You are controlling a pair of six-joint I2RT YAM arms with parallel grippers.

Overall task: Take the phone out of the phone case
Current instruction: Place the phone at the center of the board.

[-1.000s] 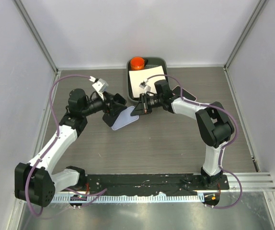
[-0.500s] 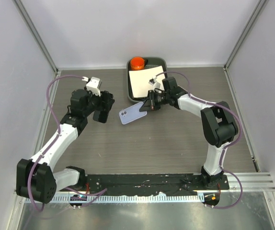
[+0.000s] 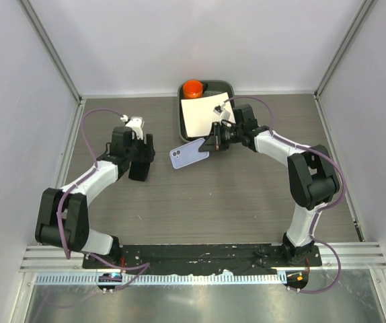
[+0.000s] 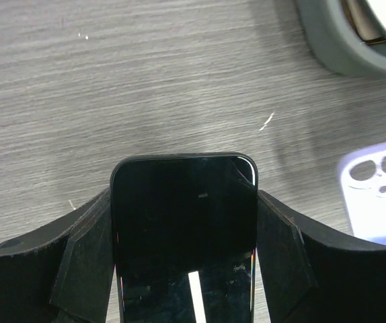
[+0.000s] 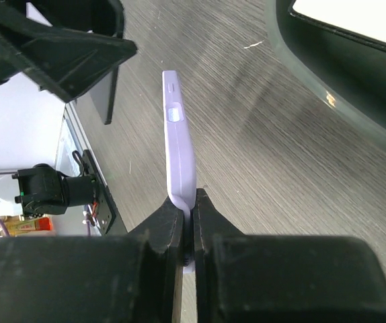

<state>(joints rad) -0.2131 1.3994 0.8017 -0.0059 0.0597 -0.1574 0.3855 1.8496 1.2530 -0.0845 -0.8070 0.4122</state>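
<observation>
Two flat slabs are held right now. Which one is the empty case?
The lilac case in the right gripper, showing camera cutouts; the left gripper holds the black phone.

A grey-brown, wood-grained surface [image 3: 233,202] fills the middle of the top view and is evenly lit, with only soft shadows. Plain pale walls close it in: a back wall [image 3: 193,40] along the far edge, a left wall [image 3: 11,134] and a right wall [image 3: 381,134]. Slanted aluminium struts [image 3: 52,50] rise from both far corners. A black plate [image 3: 206,254] runs along the near edge, with brushed metal sheet [image 3: 200,303] below it.
</observation>
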